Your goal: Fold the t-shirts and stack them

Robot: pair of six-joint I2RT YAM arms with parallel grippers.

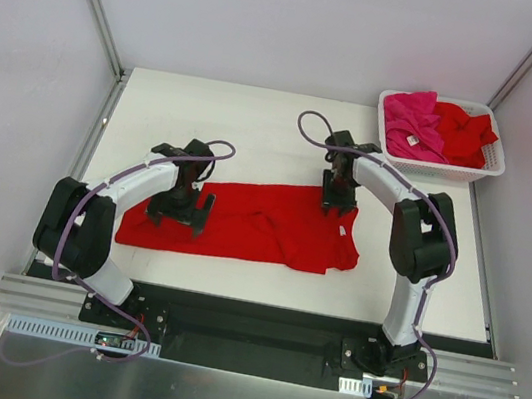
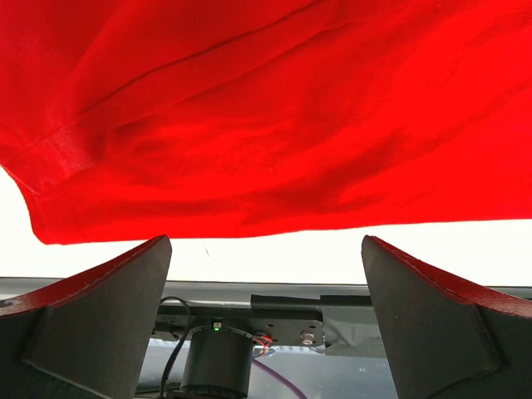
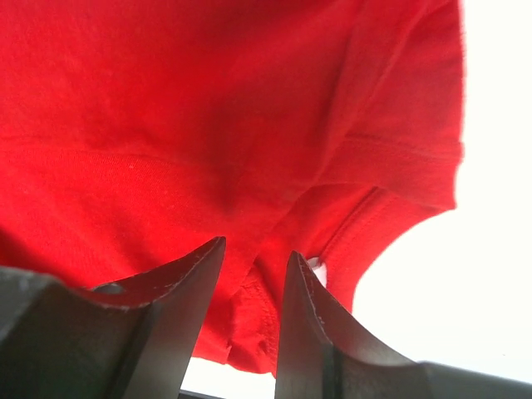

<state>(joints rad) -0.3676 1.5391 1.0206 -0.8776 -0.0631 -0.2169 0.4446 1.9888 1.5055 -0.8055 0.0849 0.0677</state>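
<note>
While flat, t-shirt (image 1: 262,224) beneath right claw (image 1: 336,203)

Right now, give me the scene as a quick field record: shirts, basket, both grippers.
shirt being worked: red t-shirt, folded lengthwise in the middle of the table, long side running left to right
basket: white slotted basket, far right corner
in basket: magenta-pink t-shirt and second red t-shirt, both crumpled
left gripper: open wide over the shirt's left end, holding nothing
right gripper: jaws apart by a narrow gap, over the shirt's far right part near the collar; no cloth visibly pinched
stack: none visible
</note>
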